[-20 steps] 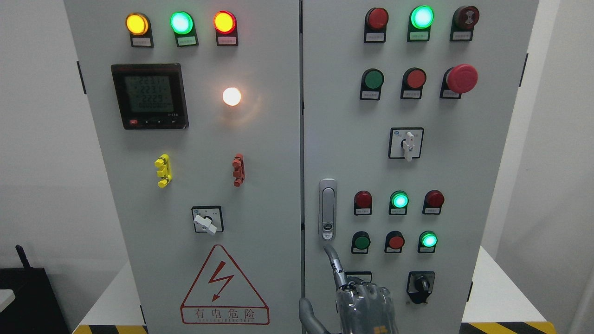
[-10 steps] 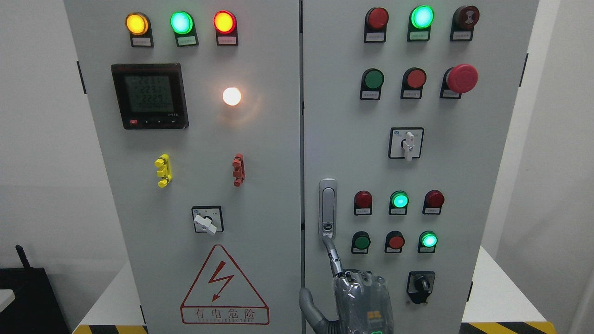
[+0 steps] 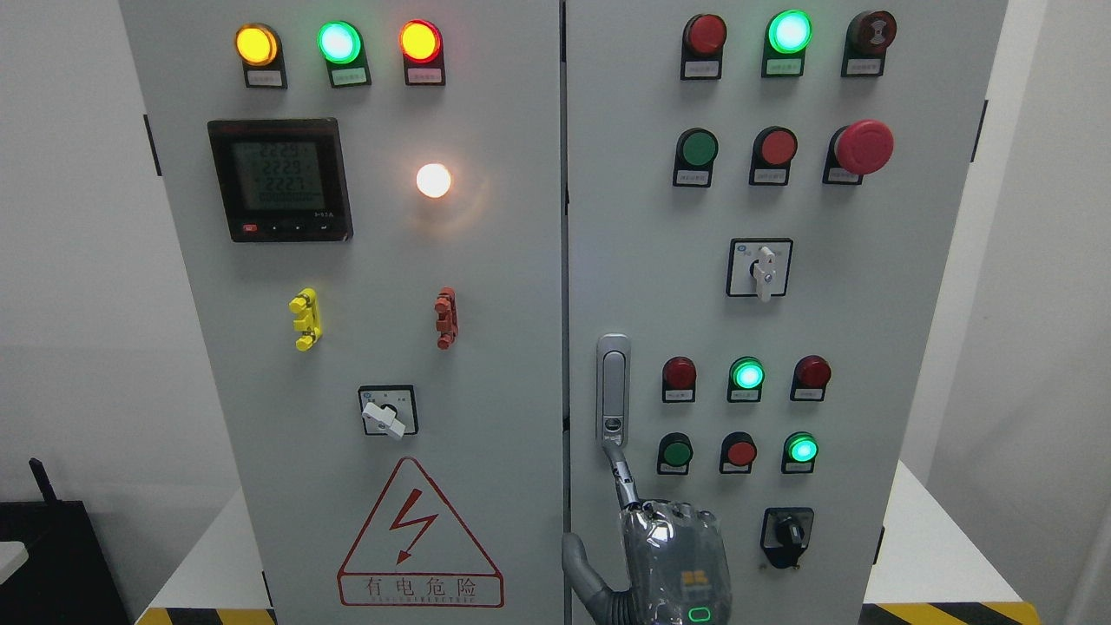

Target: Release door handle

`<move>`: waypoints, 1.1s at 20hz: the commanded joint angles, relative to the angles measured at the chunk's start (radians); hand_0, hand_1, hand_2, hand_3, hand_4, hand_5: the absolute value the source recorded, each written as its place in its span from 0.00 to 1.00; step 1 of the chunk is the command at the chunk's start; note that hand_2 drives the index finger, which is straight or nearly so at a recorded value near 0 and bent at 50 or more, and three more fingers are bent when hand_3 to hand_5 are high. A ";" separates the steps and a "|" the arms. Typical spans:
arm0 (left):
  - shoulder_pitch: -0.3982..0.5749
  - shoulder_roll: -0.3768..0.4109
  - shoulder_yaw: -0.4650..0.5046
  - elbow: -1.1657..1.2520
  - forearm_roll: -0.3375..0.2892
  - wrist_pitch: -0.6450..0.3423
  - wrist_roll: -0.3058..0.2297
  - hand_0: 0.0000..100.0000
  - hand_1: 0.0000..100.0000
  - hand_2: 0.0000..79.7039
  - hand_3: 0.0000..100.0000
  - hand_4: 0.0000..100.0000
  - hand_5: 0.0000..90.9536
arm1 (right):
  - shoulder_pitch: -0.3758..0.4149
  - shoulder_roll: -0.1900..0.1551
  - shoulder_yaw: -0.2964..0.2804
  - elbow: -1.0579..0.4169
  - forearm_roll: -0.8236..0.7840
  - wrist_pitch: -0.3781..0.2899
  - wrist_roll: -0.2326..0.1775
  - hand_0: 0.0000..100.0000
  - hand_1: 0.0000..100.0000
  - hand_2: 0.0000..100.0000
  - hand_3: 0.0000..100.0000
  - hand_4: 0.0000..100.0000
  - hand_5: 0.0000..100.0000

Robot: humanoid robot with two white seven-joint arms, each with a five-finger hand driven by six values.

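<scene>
Head view: a robot's right hand (image 3: 673, 555) rises from the bottom edge just right of centre, in front of a grey two-door electrical control cabinet. The back of the hand faces the camera. Its index finger (image 3: 621, 482) is stretched straight up, and the tip meets the lower end of the silver door handle (image 3: 613, 391); whether it presses there or only brushes it is hard to judge from this angle. The other fingers are folded down and grip nothing, and the thumb (image 3: 577, 569) sticks out to the left, across the seam between the doors. The handle stands upright and flush in its recess at the left edge of the right door (image 3: 642, 260), just beside the centre seam and left of two rows of red and green buttons, among them a lit green lamp (image 3: 746, 374). Higher on that door are a white rotary selector switch (image 3: 761, 269) and a red mushroom emergency stop button (image 3: 864, 146). The left door (image 3: 503, 347) carries a digital meter (image 3: 280, 180) with its display lit, a glowing white lamp (image 3: 433, 180) and a red high-voltage warning triangle (image 3: 419, 538). Black-and-yellow hazard tape (image 3: 946, 613) shows at the lower right corner.
</scene>
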 commanded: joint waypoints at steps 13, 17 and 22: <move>0.000 0.000 -0.014 0.020 0.000 0.001 -0.001 0.12 0.39 0.00 0.00 0.00 0.00 | -0.010 0.000 -0.027 0.031 -0.004 0.001 -0.002 0.39 0.37 0.00 1.00 1.00 1.00; 0.000 0.000 -0.014 0.020 0.000 0.001 -0.001 0.12 0.39 0.00 0.00 0.00 0.00 | -0.008 -0.001 -0.022 0.031 -0.005 0.001 0.000 0.39 0.37 0.00 1.00 1.00 1.00; 0.000 0.000 -0.014 0.020 0.000 0.001 -0.001 0.12 0.39 0.00 0.00 0.00 0.00 | -0.011 -0.001 -0.019 0.031 -0.005 0.000 0.001 0.40 0.37 0.00 1.00 1.00 1.00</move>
